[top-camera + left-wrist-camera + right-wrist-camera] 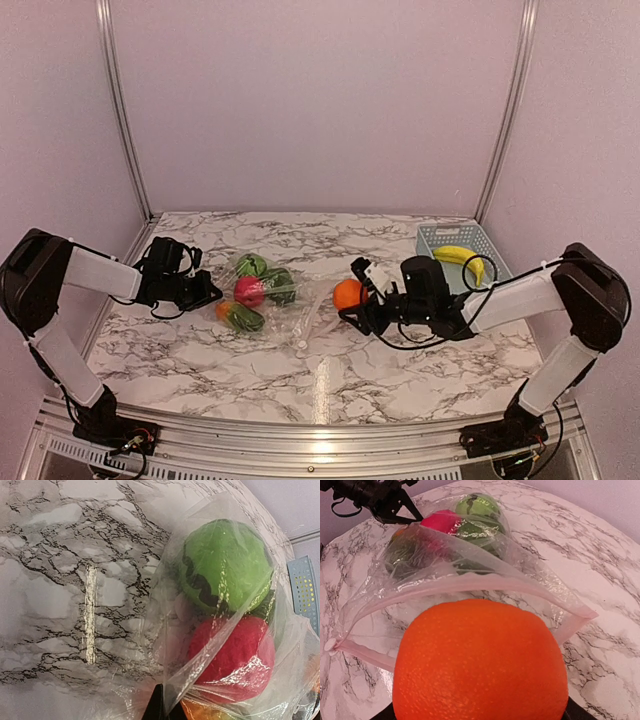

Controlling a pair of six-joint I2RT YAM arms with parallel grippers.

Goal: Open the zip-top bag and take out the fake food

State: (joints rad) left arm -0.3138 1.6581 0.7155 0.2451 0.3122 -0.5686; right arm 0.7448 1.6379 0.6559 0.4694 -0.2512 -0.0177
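Two pieces are outside the zip-top bag point(300, 320), which lies mid-left on the table point(200, 360). Our right gripper point(360, 296) clasps an orange point(346, 293) at centre frame, and a banana point(455, 253) rests in the blue basket point(430, 236), upper right. Our left gripper point(207, 292) pinches the bag's left edge; a green piece point(252, 265) and a red piece point(248, 290) sit inside.

R jaws hidden behind orange point(480, 665) — L jaws cropped, btm edge.
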